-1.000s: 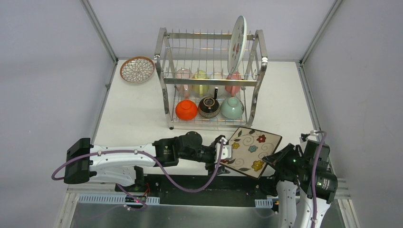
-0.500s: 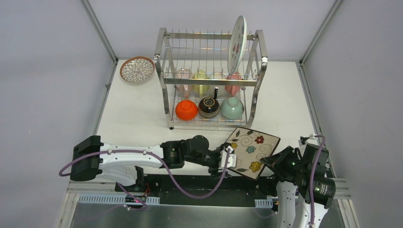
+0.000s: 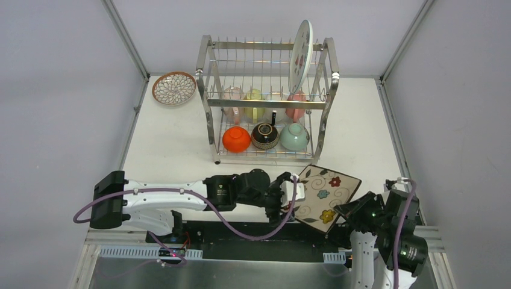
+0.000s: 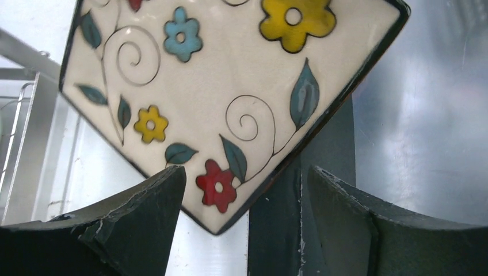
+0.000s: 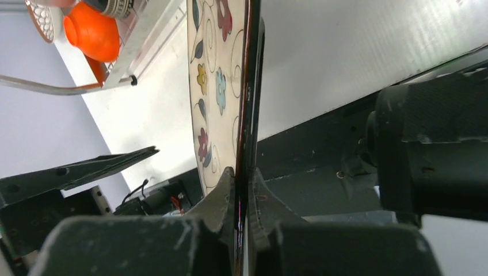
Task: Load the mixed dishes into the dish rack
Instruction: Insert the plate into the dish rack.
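The square floral plate [image 3: 327, 194] hangs tilted over the table's near edge, in front of the dish rack [image 3: 265, 103]. My right gripper [image 3: 357, 211] is shut on its lower right rim; in the right wrist view the plate [image 5: 218, 86] stands edge-on between the pressed fingers of that gripper [image 5: 241, 178]. My left gripper [image 3: 290, 195] is open at the plate's left corner. In the left wrist view that corner of the plate [image 4: 230, 86] pokes between the spread jaws of the left gripper [image 4: 247, 172], unclamped.
A white round plate [image 3: 301, 54] stands upright in the rack's upper slots, with pastel cups [image 3: 254, 99] below it. Orange [image 3: 236, 139], brown [image 3: 264, 136] and mint [image 3: 294, 137] bowls sit on the bottom level. A petal-pattern plate [image 3: 173, 88] lies on the table at back left.
The right gripper has barely moved the floral plate and kept it at much the same tilt. The left gripper barely moved either, staying open at the plate's corner.
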